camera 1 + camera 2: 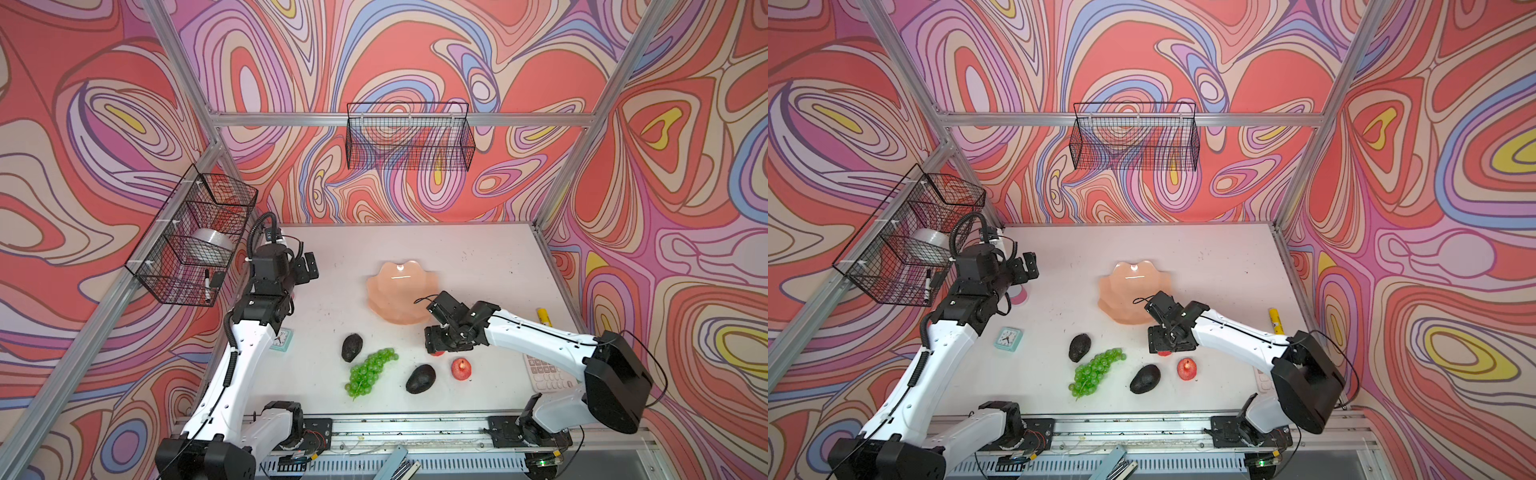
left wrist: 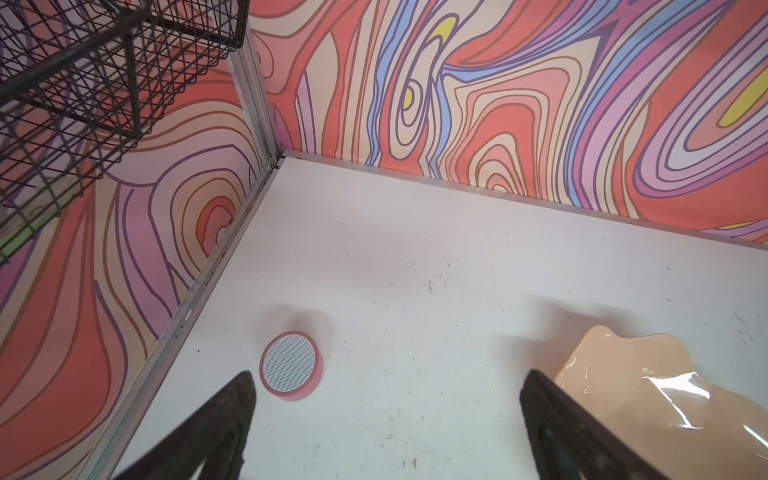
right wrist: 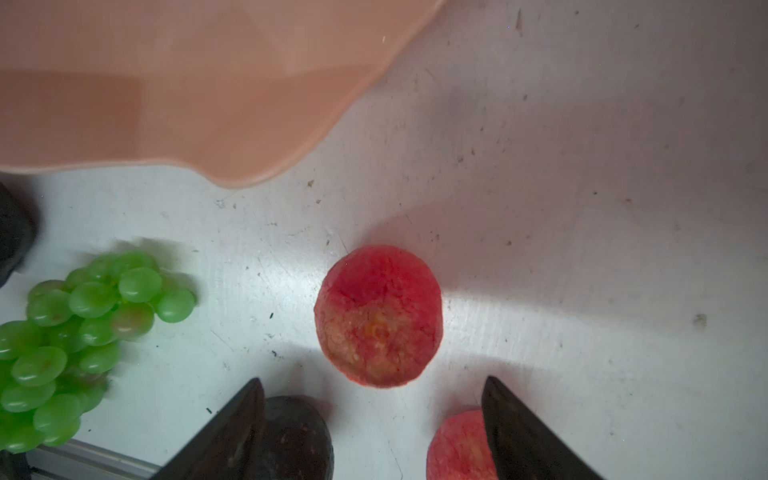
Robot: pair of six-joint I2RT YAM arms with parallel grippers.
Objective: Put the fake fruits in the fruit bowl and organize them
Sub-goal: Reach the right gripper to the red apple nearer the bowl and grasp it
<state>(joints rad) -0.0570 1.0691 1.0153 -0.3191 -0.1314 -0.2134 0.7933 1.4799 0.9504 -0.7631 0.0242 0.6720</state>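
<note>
From what I see, the task has barely begun. The wide, shallow, glossy peach-pink bowl [image 1: 395,291] with its scalloped rim stands empty near the middle of the white tabletop [image 1: 478,257]. All five fruits lie on the table, between the bowl and my arm bases.

My right claw [image 1: 436,338] hangs low over one small red apple [image 3: 378,316], which lies just beside the bowl's near rim. In the right wrist view the claw's dark fingers stand apart with the apple ahead of the gap. They touch nothing, so the claw is wide and holds nothing.

The second red apple [image 1: 461,369] sits near it. One dark blackish-green avocado [image 1: 420,378] lies beside that, and the long bunch of bright green grapes [image 1: 371,371] lies between it and the other avocado [image 1: 351,347].

My left claw [image 2: 387,376] is raised at the far left, fully wide and empty, well apart from every fruit.

Still to do, as I judge it: grasp this apple, carry it into the bowl, then the other four, then arrange them.
</note>
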